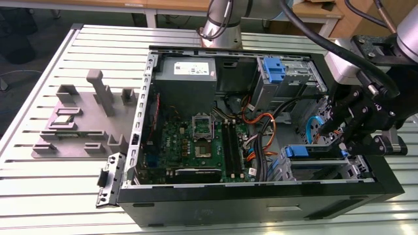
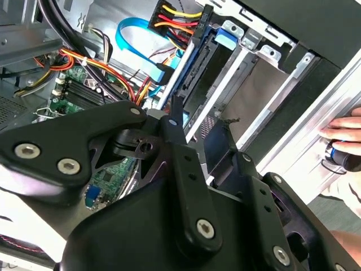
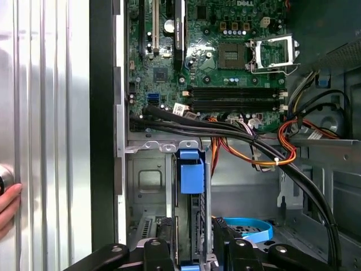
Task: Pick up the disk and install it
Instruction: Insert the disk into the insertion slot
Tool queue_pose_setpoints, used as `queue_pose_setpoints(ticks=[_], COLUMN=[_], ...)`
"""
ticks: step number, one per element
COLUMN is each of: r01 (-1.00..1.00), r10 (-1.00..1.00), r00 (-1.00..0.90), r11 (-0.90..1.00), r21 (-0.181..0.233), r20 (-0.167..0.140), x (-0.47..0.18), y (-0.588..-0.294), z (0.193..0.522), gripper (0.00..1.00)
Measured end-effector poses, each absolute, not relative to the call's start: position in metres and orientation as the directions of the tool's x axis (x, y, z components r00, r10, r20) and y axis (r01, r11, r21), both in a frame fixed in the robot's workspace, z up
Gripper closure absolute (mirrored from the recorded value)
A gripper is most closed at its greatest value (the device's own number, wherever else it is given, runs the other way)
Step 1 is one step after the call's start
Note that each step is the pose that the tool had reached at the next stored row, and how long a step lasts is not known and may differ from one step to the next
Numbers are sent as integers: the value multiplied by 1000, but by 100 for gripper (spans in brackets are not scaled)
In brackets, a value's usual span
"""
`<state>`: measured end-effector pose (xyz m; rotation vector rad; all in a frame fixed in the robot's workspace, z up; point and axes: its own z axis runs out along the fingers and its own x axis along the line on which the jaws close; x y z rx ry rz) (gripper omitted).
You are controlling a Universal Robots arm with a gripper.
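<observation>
Although I cannot tell whether the gripper (image 3: 192, 228) straddling the disk (image 3: 196, 214) actually clamps it, any tilt could jam its blue frame (image 3: 190, 172) against the drive cage (image 3: 148, 180)

Black open computer case (image 1: 261, 201) sits mid-frame on the slatted metal desk (image 1: 52, 196); blue-framed silver disk (image 1: 302, 152) in its lower-right bay.

It was a robotics lab or test workshop. The gripper (image 1: 345, 139) hung over an opened desktop computer case (image 1: 228, 200), which lay on a slotted aluminium table (image 1: 52, 166). Well apart from the gripper, toward the exterior view's left, a grey parts fixture (image 1: 85, 127) sat on the table. Wooden desks (image 1: 163, 5) stood beyond the arm's base (image 1: 219, 29).
</observation>
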<state>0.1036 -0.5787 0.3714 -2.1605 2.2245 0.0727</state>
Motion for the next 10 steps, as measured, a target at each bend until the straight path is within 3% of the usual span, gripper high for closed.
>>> queue_pose_setpoints(ticks=[10], r01=[-1000], r10=[-998], r00=[-29], r11=[29], r21=[5], r20=[-61], x=[103], y=[-571], z=[365], gripper=[58])
